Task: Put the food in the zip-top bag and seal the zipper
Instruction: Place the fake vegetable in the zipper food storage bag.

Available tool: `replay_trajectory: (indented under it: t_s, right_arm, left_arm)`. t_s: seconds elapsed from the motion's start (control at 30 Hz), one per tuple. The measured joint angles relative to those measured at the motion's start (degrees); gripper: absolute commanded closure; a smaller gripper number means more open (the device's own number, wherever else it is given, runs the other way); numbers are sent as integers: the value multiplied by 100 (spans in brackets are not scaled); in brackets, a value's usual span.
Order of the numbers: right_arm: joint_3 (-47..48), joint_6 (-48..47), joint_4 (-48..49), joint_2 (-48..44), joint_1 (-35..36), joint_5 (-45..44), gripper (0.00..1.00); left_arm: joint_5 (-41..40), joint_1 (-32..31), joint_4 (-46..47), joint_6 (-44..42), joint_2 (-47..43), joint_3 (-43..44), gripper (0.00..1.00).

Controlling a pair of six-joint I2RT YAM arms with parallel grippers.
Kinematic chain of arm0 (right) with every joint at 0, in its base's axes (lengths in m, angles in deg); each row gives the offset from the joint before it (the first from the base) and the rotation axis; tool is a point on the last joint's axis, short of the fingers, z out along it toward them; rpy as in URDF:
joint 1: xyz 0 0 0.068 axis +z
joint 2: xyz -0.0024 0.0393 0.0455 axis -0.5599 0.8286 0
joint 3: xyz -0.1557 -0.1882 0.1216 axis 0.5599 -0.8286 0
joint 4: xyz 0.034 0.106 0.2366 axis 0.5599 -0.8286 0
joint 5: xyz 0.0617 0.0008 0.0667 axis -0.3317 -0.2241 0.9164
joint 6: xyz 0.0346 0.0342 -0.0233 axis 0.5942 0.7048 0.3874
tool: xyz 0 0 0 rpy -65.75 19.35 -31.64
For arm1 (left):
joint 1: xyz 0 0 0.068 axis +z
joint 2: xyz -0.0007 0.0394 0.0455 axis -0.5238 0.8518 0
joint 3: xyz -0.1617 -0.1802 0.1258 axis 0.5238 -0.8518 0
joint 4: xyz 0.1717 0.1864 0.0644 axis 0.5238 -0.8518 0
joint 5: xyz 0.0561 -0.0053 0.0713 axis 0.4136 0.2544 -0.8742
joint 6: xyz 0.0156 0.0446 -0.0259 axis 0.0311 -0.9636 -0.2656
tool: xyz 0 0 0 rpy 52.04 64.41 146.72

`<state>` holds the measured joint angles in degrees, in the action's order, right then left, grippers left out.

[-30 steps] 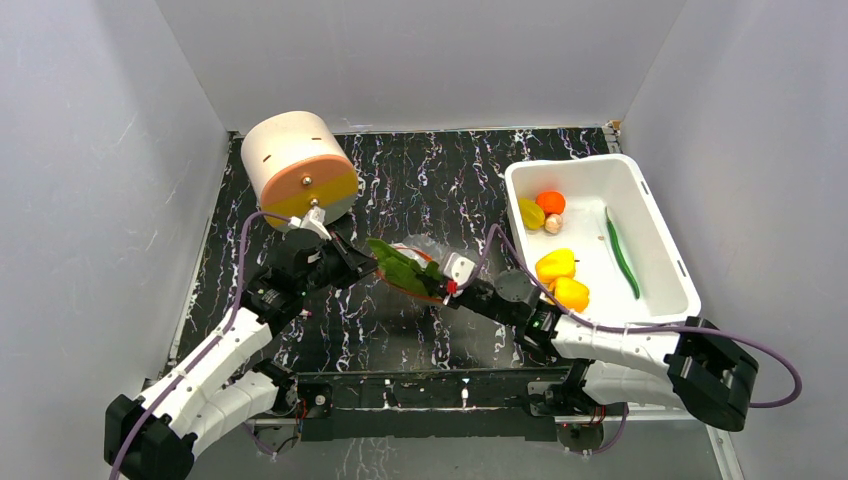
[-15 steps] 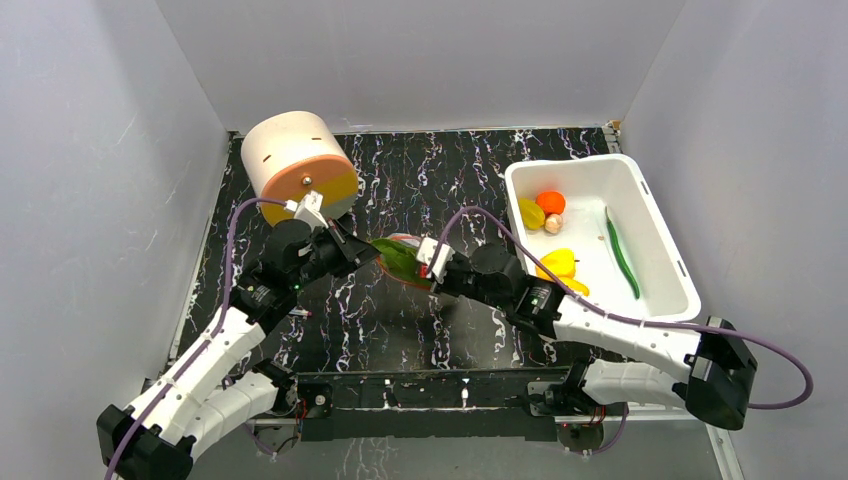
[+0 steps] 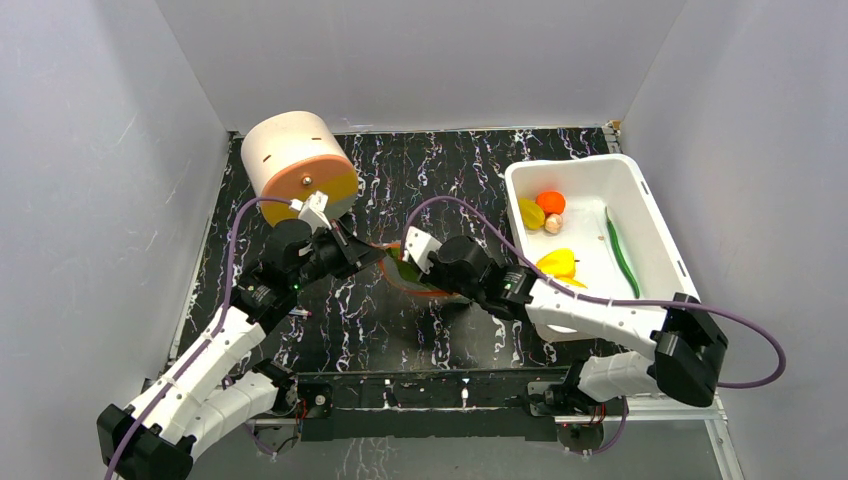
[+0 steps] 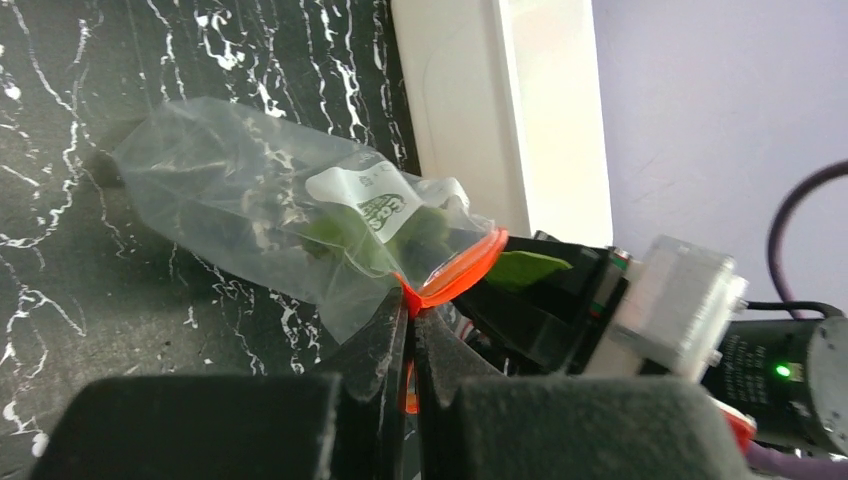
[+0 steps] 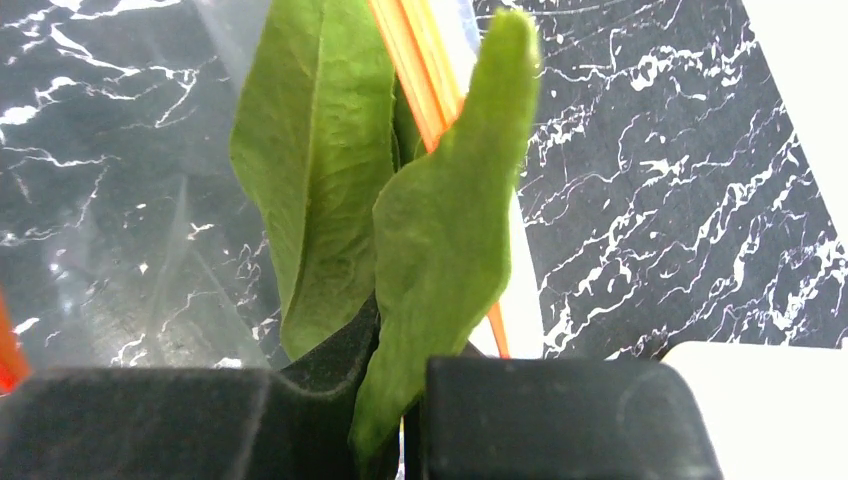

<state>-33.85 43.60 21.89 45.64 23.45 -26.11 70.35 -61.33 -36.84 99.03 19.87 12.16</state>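
Observation:
The clear zip-top bag point(image 4: 270, 215) hangs from my left gripper above the dark marbled table, its red-orange zipper point(image 4: 460, 275) facing my grippers. My left gripper point(image 4: 410, 310) is shut on the zipper's corner. My right gripper point(image 5: 400, 400) is shut on a green leaf point(image 5: 440, 240) and holds it at the bag's mouth, beside the orange strip point(image 5: 415, 60). A second green leaf point(image 5: 310, 170) sits behind the plastic. In the top view both grippers meet at the bag point(image 3: 405, 268). Yellow peppers point(image 3: 556, 263), an orange-red fruit point(image 3: 550, 202), a lemon-like piece point(image 3: 530, 213) and a long green pod point(image 3: 622, 252) lie in the tub.
The white tub point(image 3: 660, 215) stands at the right. A large cream and orange cylinder point(image 3: 298, 165) lies on its side at the back left, close to my left arm. Grey walls enclose the table.
My right gripper has turned and moved down with the leaf, at the bag's mouth. My left gripper has kept its hold and shifted slightly back.

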Motion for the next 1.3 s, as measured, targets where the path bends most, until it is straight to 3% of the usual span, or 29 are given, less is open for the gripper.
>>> replay_trajectory:
  t_s: [0.47,0.6,0.77,1.07,1.3]
  right_arm:
    - [254,308,-15,640,39,-597,99]
    - [455,323,-197,883,63,-660,77]
    - [844,452,-831,916,68,-328,59]
    - [890,737,-1054,-42,68,452,65]
    - [925,1060,-1049,-142,68,686,67]
  left_arm:
    - [289,-2,149,111,-2,-2,100]
    - [286,-2,151,125,-2,-9,100]
    - [273,0,155,105,-2,-9,100]
    - [184,0,219,31,-7,-9,100]
    - [184,0,238,2,-7,-9,100]
